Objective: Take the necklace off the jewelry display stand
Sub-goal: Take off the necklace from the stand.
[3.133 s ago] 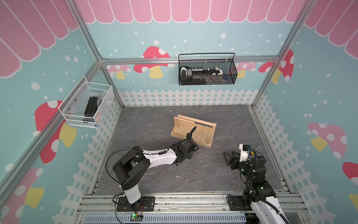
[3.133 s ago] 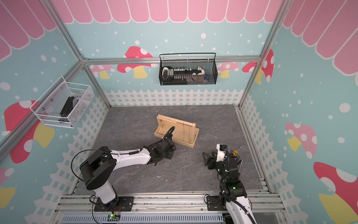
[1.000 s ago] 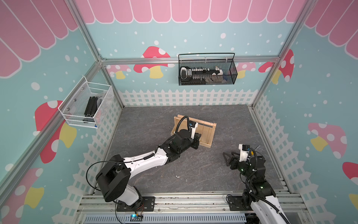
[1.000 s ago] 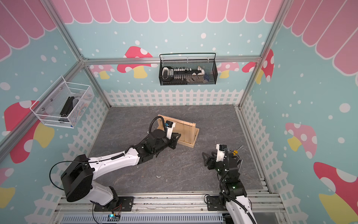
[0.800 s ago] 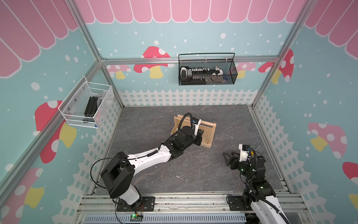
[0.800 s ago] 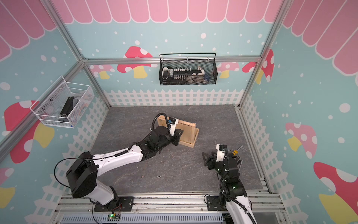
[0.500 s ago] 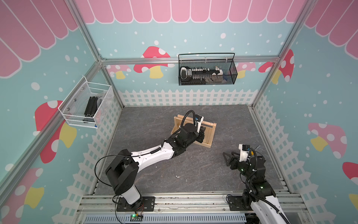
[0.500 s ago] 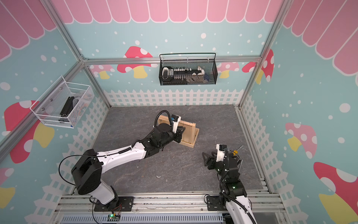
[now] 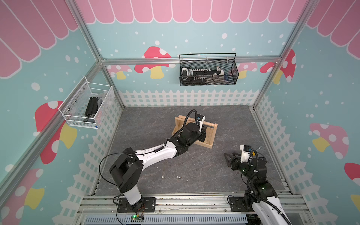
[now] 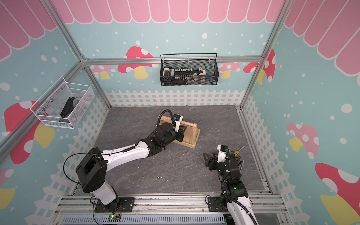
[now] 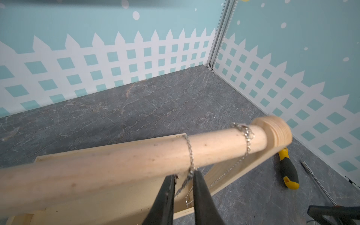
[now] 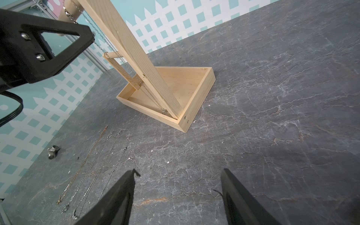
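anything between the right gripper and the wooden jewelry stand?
Nothing: only bare grey marbled tabletop between the right gripper and the pale wooden jewelry display stand, per right wrist view.

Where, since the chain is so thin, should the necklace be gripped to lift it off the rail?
Pinch the necklace strand hanging just under the rail, coming from the robot's side of the stand, fingers either side: there it hangs free of the wood.

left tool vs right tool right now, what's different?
Left tool jaws stand a narrow gap apart; right tool jaws are wide. Left tool straddles the necklace under the jewelry display stand's rail; right tool holds nothing, above the table. Both are black.
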Controlling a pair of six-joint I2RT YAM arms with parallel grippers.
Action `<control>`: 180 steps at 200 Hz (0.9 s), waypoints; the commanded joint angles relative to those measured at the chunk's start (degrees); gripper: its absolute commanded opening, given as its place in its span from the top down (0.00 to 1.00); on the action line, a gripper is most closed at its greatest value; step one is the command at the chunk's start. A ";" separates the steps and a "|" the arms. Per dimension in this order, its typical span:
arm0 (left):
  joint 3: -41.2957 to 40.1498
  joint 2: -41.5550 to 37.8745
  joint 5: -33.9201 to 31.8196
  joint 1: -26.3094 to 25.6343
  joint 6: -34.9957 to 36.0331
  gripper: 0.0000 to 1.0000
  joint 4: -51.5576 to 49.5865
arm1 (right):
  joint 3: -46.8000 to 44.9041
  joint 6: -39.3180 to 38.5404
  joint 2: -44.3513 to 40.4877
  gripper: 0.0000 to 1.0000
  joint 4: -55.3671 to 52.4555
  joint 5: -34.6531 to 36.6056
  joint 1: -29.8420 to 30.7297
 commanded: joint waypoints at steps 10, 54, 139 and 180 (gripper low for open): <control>2.15 0.76 -1.35 0.37 1.73 0.81 0.95 | -0.49 0.35 -0.20 0.29 0.78 -0.52 0.41; 1.74 0.32 -1.44 0.42 1.92 0.97 0.88 | -0.53 0.35 0.03 0.29 0.96 -0.52 0.46; 4.34 -7.91 -15.06 0.65 8.08 1.00 -13.38 | -0.53 0.35 0.10 0.29 1.04 -0.74 0.46; 6.73 -9.16 -22.26 4.94 9.67 1.00 -20.01 | -0.51 0.35 0.35 0.29 1.15 -0.71 0.43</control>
